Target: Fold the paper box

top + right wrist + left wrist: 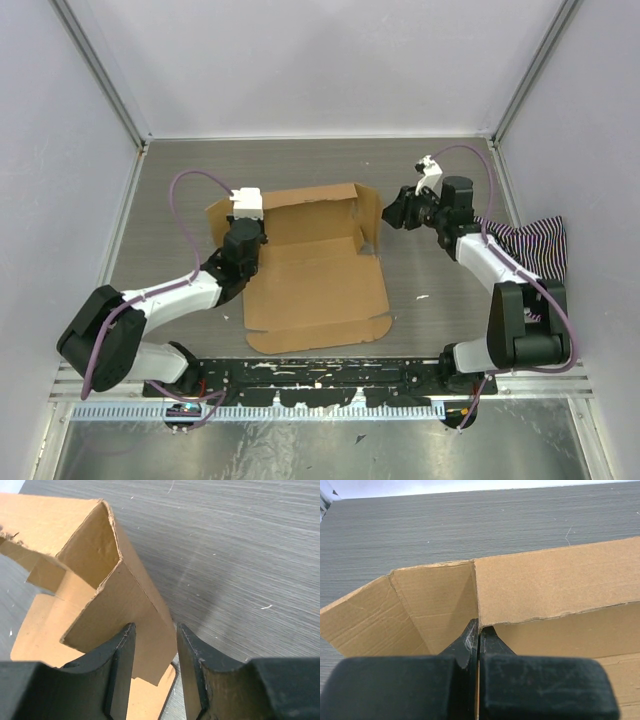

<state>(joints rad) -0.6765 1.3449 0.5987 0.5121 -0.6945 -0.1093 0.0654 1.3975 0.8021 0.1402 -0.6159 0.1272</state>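
The paper box (315, 275) is a brown die-cut cardboard sheet lying flat mid-table, with its far panel and side flaps raised. My left gripper (245, 240) sits at the box's far left corner. In the left wrist view it (479, 625) is shut on a thin cardboard edge where the raised back panel (545, 580) meets the left flap (380, 615). My right gripper (393, 212) is at the box's far right corner. In the right wrist view it (155, 627) is open, and the lower corner of the raised right flap (125, 610) lies between its fingers.
A black-and-white striped cloth (530, 240) lies at the right wall behind the right arm. A black rail (320, 375) runs along the near table edge. Enclosure walls stand on three sides. Bare grey table (300, 165) lies beyond the box.
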